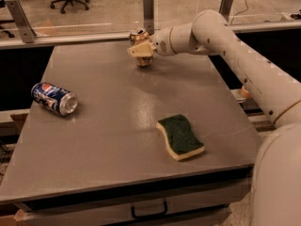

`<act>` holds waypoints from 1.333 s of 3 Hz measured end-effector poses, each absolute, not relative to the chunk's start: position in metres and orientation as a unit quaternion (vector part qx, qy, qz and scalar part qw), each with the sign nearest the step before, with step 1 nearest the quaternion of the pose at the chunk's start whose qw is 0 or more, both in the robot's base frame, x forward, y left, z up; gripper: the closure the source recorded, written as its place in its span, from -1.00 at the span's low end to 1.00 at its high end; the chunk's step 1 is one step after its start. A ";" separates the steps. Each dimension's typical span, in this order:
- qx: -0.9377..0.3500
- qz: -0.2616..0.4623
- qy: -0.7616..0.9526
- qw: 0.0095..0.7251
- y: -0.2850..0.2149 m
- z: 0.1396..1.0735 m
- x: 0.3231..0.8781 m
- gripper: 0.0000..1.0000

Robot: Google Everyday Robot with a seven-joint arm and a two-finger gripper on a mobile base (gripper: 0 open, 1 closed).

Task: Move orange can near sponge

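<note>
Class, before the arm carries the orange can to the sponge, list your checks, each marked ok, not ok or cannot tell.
1. Gripper at the copper-orange metal drink can, far side of the grey table: ok.
2. Grasp secure: cannot tell.
3. Can upright: ok.
4. Wavy green-topped yellow sponge in view, front right: ok.
5. Blue Pepsi can lying left, off the route: ok.

- Orange can: metal; glossy copper-orange wall; silver top
- Gripper, at the orange can on the far side of the table: smooth cream plastic; matt
- Arm: smooth off-white plastic shell; slight sheen
- Sponge: rough dark green scouring top; porous pale yellow foam body
- Blue can, left: glossy printed metal; bare silver end
- Table: smooth grey top; dull sheen
</note>
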State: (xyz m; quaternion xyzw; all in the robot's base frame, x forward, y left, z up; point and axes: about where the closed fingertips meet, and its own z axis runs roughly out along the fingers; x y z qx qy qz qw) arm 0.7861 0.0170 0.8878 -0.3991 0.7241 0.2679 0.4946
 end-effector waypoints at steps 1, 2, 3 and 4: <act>-0.407 0.279 0.714 0.496 0.014 0.901 0.774 0.73; -0.404 0.272 0.715 0.502 -0.004 0.931 0.751 1.00; -0.406 0.275 0.714 0.500 -0.003 0.930 0.750 1.00; -0.415 0.289 0.712 0.487 0.003 0.925 0.740 1.00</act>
